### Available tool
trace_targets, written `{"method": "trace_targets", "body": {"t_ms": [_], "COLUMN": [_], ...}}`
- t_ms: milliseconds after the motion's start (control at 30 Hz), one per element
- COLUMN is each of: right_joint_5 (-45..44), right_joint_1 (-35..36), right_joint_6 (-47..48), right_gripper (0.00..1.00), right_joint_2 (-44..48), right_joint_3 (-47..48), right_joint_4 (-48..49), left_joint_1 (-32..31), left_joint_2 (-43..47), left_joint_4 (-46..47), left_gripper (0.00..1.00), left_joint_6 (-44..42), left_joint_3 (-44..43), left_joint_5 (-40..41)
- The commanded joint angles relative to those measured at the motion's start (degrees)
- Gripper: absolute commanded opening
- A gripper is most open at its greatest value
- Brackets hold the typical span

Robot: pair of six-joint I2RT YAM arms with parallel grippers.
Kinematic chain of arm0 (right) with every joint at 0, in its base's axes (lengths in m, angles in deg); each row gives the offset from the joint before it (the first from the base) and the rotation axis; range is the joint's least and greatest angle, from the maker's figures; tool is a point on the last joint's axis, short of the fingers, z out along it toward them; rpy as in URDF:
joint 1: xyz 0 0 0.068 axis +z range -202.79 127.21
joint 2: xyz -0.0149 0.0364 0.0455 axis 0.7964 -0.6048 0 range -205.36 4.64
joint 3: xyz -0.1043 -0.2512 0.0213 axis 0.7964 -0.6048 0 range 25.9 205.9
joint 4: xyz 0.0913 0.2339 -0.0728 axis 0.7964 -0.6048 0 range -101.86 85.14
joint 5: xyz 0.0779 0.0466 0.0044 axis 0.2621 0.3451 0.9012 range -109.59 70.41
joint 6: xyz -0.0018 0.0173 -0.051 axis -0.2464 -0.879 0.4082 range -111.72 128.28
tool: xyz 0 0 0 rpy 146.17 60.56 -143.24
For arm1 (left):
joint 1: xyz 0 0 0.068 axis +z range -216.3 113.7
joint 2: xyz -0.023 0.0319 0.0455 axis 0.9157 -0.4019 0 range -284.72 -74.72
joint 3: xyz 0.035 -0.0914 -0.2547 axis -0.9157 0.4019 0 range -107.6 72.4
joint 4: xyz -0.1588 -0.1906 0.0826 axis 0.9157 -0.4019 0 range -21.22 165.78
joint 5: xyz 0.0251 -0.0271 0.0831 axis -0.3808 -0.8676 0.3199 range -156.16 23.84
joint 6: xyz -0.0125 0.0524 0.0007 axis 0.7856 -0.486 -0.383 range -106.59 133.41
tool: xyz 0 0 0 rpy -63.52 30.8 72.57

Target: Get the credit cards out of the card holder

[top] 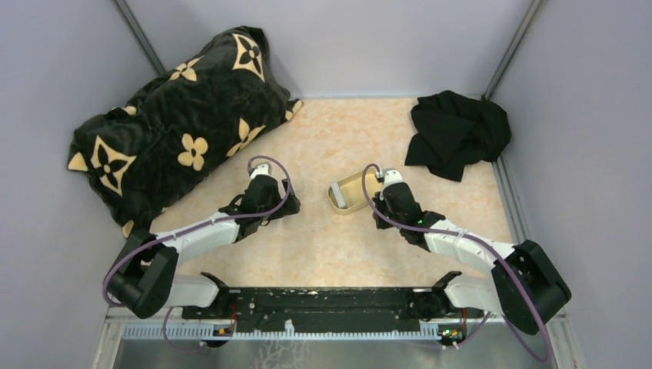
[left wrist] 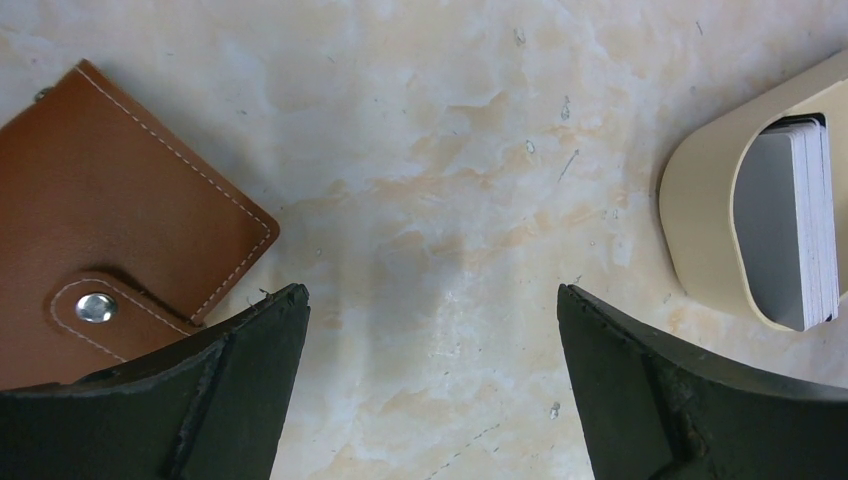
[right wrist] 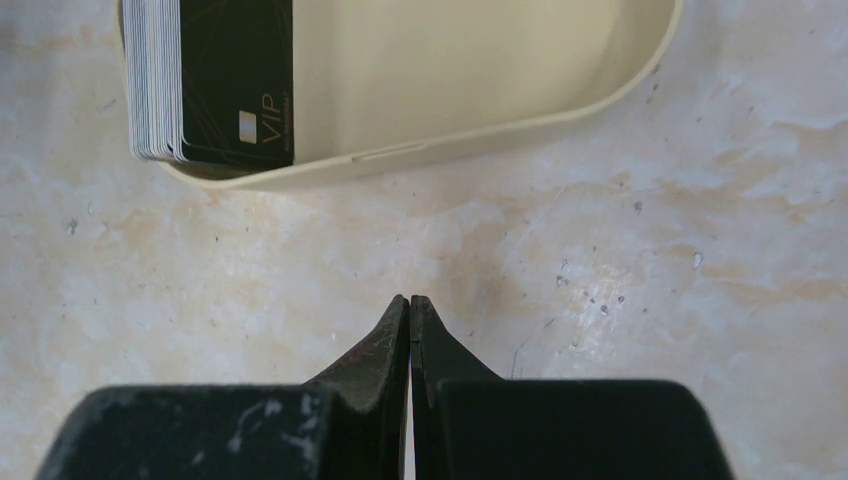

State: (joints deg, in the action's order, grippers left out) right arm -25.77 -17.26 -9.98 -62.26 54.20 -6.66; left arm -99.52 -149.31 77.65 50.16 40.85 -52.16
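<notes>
The left hand (left wrist: 430, 300) is wide open and holds nothing; it hangs over the bare surface (left wrist: 440, 150). The brown card holder (left wrist: 110, 190) lies flat just to its left, folded shut with its snap strap done up; one black finger hides a corner of it. The credit cards (right wrist: 205, 80) stand in a tight stack at one end of the tan tray (right wrist: 450, 150), in the middle of the surface; the front card is black and says VIP. The right hand (right wrist: 410, 305) is clenched on nothing, just beside the tray. A black blanket (top: 177, 115) with tan flowers lies far left; a black cloth (top: 457, 131) lies far right.
</notes>
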Motion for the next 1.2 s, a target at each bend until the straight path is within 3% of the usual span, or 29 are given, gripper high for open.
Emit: {"method": "trace_targets", "body": {"t_ms": [0,567,1167], "right_joint_5": [-0.2,1.3,3.1], "right_joint_1": [1.4,2.0,2.7], "right_joint_6": [-2.6,-2.6,-2.0], "right_gripper": [0.0,0.0,0.0], "right_joint_2": [-1.5,-17.5,-26.8], "right_joint_3": [-0.7,3.1,12.3], "right_joint_4": [5.1,17.3,17.9], "left_joint_1": [0.3,0.3,0.4], "left_joint_2": [-1.5,5.2,6.3], "left_joint_4": [1.4,-2.8,-3.7], "left_gripper": [0.99,0.99,0.99], "left_joint_6": [1.3,1.0,1.0], "left_joint_3": [-0.6,-0.2,0.7], "left_joint_5": [-2.8,0.9,2.4]}}
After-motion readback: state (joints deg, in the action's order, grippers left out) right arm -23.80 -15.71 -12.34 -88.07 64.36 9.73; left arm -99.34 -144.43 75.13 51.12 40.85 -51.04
